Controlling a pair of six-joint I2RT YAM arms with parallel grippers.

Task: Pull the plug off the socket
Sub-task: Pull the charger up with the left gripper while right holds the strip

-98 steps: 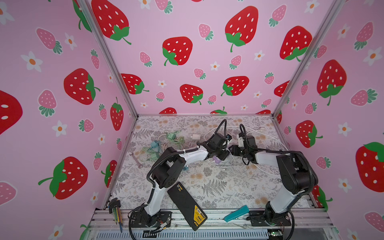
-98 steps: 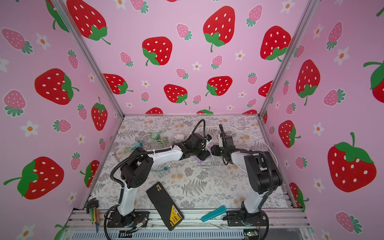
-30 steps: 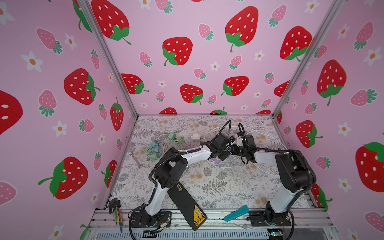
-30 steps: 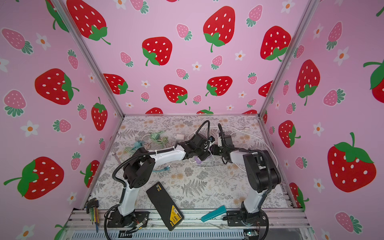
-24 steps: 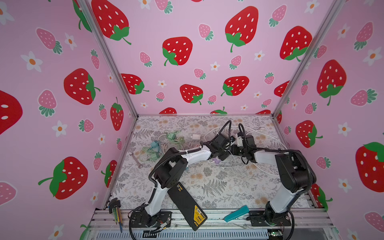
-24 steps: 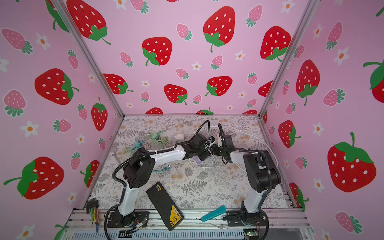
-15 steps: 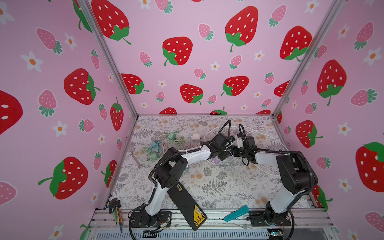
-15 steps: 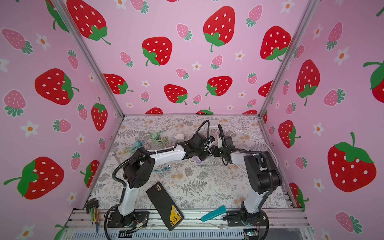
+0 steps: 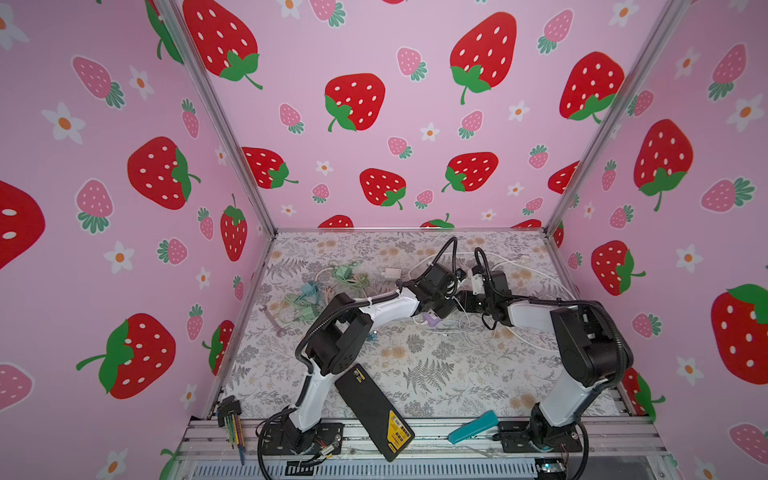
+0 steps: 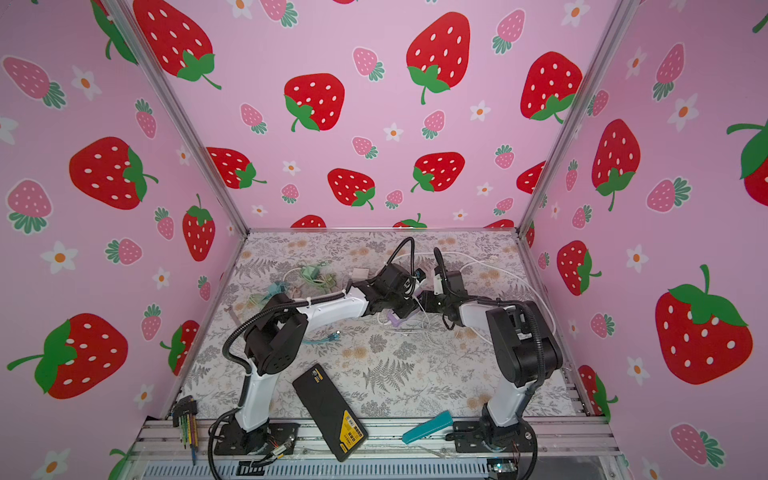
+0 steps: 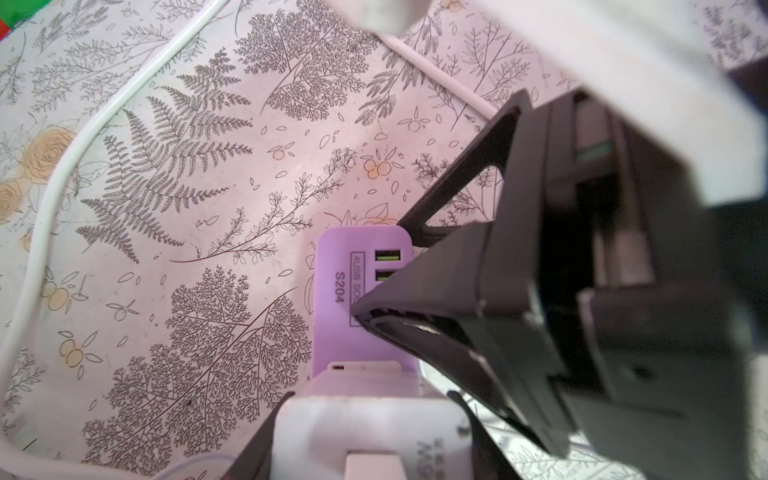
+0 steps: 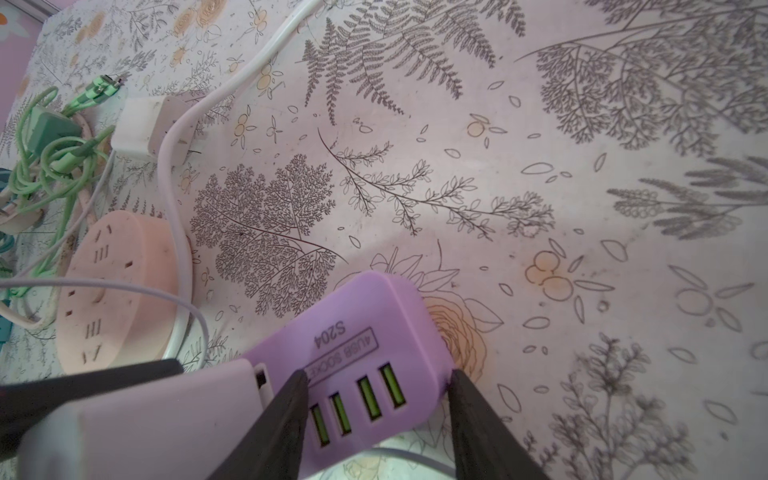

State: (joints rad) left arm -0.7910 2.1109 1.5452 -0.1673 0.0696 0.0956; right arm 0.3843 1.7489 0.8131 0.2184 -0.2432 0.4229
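Purple socket clamped in the right claw, white plug clamped in the left claw, still mated; next wants a straight pull apart.

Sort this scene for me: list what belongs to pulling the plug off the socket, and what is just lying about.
In the job: white plug, held by the left gripper; purple USB socket, held by the right gripper.
Lying about: round pink socket, green cables, white adapter, black case, teal tool, hex keys.
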